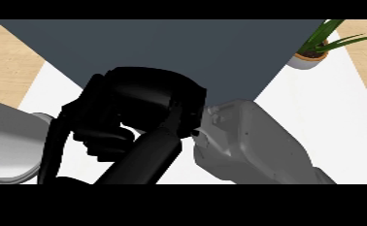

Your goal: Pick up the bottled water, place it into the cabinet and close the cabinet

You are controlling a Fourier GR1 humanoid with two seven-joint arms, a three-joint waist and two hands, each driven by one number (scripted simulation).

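The right hand (147,104) is very close to the view and fills its middle as a black mass, joined to the grey right forearm (261,142). I cannot tell if this hand is open or closed. Behind it, a flat dark grey panel (186,45) covers the middle of the white worktop (326,113). A potted plant (315,50) stands near the worktop's far right corner. A silver-grey round object shows at the lower left edge. The thin black parts beside it are probably fingers of the right hand (58,145). The bottled water shows nowhere, so I cannot tell its place.
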